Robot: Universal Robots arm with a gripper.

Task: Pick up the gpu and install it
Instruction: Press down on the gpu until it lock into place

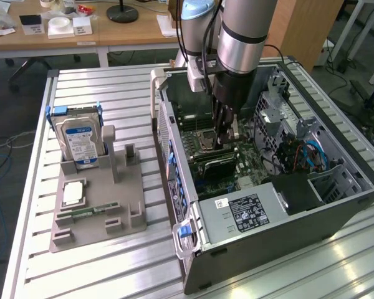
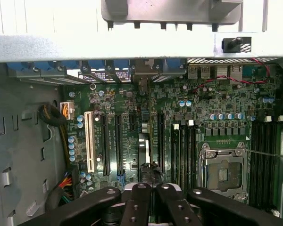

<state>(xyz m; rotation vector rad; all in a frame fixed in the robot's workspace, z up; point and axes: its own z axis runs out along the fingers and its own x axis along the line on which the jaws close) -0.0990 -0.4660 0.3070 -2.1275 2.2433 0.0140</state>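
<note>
The black multi-fingered gripper [image 1: 221, 144] on the grey arm hangs inside the open dark-grey metal computer case [image 1: 249, 249], low over the green motherboard [image 2: 203, 99] on the case's floor. Its fingers are drawn tight together, with their tips [image 2: 140, 193] right above the gpu [image 1: 217, 164]. Whether they pinch the card or only rest against its upper edge cannot be told.

The gpu, a slim flat card with a black face, stands on edge inside the case among the long expansion slots of the motherboard. In the wrist view it appears edge-on [image 2: 142, 150], running from under the gripper [image 2: 151, 188] towards the case's rear wall. Just beside it inside the case sits the square silver processor socket [image 2: 224, 172].

Outside the case, on the exterior view's left, a grey plastic parts stand [image 1: 100, 218] rests on the ribbed aluminium table [image 1: 112, 93]. It holds an upright boxy silver hard drive with a blue and white label [image 1: 80, 142], a narrow green memory stick [image 1: 93, 212] lying flat, and a small square silver chip [image 1: 73, 193].
</note>
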